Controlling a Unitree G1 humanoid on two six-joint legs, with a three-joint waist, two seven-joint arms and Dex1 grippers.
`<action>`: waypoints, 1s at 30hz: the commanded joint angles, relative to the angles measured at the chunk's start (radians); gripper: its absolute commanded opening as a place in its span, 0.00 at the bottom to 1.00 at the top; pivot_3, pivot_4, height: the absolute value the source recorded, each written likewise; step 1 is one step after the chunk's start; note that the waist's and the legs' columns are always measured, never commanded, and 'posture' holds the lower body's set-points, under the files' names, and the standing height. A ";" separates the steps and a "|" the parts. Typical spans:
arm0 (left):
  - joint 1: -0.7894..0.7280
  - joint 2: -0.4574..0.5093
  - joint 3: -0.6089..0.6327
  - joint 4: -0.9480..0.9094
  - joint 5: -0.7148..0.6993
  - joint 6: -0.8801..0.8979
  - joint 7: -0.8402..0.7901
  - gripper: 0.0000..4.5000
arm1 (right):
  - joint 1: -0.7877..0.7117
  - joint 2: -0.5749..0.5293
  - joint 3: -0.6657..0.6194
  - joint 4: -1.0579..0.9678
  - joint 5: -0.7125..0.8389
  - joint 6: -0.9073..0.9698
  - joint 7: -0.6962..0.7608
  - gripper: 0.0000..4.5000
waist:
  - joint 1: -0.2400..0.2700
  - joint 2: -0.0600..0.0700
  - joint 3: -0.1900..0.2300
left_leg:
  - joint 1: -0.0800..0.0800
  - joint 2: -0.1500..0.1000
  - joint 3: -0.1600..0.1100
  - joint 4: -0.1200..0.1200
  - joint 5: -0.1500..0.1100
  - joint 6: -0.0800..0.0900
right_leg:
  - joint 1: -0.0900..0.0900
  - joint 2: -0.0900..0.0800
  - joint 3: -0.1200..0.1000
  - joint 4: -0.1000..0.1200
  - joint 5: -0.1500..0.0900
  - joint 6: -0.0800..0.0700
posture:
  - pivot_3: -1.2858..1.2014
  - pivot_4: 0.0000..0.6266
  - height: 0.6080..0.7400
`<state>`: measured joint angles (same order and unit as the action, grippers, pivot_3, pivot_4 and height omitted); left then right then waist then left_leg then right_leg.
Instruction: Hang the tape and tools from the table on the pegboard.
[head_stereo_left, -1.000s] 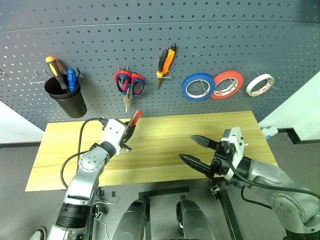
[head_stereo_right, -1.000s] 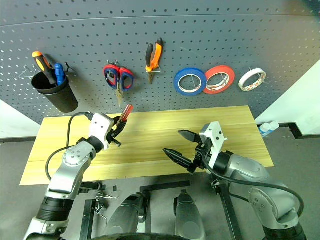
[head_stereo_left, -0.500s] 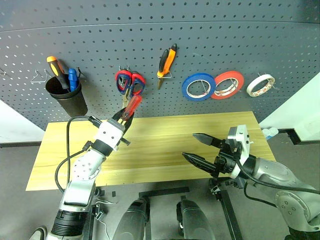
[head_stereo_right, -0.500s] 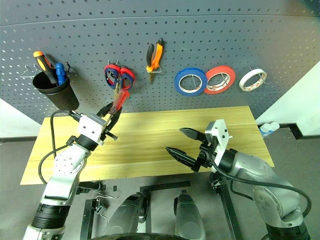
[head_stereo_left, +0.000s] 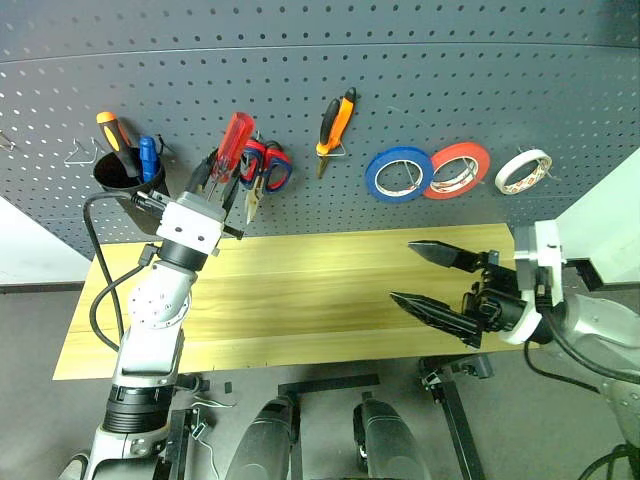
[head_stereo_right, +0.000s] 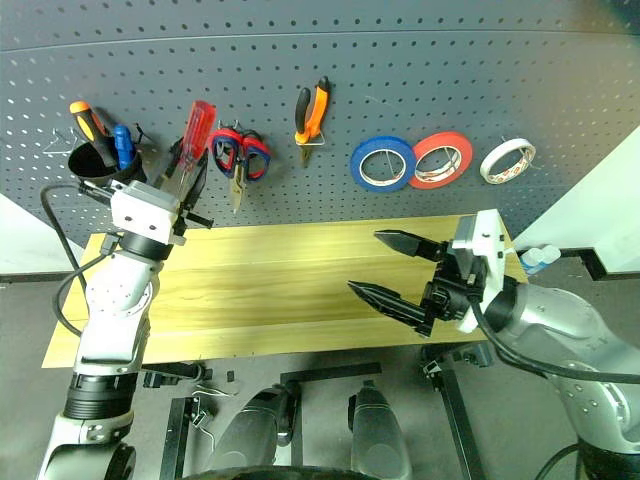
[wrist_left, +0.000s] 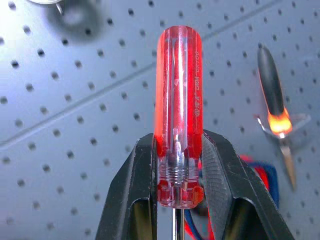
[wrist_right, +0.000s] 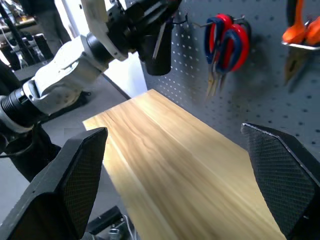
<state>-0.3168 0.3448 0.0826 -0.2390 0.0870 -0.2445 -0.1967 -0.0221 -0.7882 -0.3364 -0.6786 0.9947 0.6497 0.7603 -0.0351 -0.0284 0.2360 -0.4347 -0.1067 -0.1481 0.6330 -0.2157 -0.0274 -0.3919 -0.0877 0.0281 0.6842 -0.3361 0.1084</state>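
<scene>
We see the left gripper (head_stereo_left: 215, 178) clamped on the slim screwdriver with a translucent red plastic handle (head_stereo_left: 234, 145), handle up, shaft running down between the black fingers (wrist_left: 142, 190). It is raised at the left, in front of the dark grey perforated pegboard (head_stereo_left: 450, 80), near the black cup (head_stereo_left: 125, 180) and the red-handled scissors (head_stereo_left: 268, 165). Right gripper (head_stereo_left: 435, 283) hangs over the right of the light wooden table (head_stereo_left: 300, 290), jaws wide apart, holding nothing. Our judgement: the tool is light and rigid, the smooth handle somewhat slippery. The grip sits low on the handle near the collar; that suits a shaft-first drop into a holder. The whitish tape roll (head_stereo_left: 523, 170) and orange-and-black pliers (head_stereo_left: 333, 124) hang further right.
</scene>
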 joint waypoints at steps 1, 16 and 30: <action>-0.045 -0.002 0.006 -0.061 -0.011 0.005 0.006 0.19 | -0.017 -0.028 -0.058 -0.008 0.035 -0.012 0.017 1.00 | 0.000 0.000 0.000 | 0.000 0.000 0.000 0.000 0.000 0.000 | 0.000 0.000 0.000 0.000 0.000 0.000 | 0.49 0.31 0.81; -0.181 0.086 0.073 0.025 0.000 -0.017 0.011 0.19 | 0.071 -0.102 -0.305 0.101 0.048 -0.027 0.142 1.00 | 0.021 0.000 -0.001 | 0.000 0.000 0.001 0.002 0.000 0.000 | 0.000 0.000 0.000 0.001 0.000 0.001 | 0.50 0.31 0.81; -0.263 0.224 0.171 0.232 0.049 -0.112 0.072 0.19 | 0.063 -0.117 -0.317 0.156 -0.003 -0.047 0.180 1.00 | 0.023 0.000 -0.001 | 0.000 0.000 0.001 0.005 0.000 0.000 | 0.001 0.000 0.000 0.003 0.001 0.001 | 0.50 0.32 0.81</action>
<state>-0.5545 0.5430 0.2087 -0.0277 0.1269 -0.3194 -0.1478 0.0542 -0.8859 -0.6169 -0.5146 0.9855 0.6241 0.9345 -0.0117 -0.0280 0.2350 -0.4344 -0.1065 -0.1471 0.6378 -0.2156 -0.0274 -0.3912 -0.0874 0.0282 0.6879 -0.3355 0.1094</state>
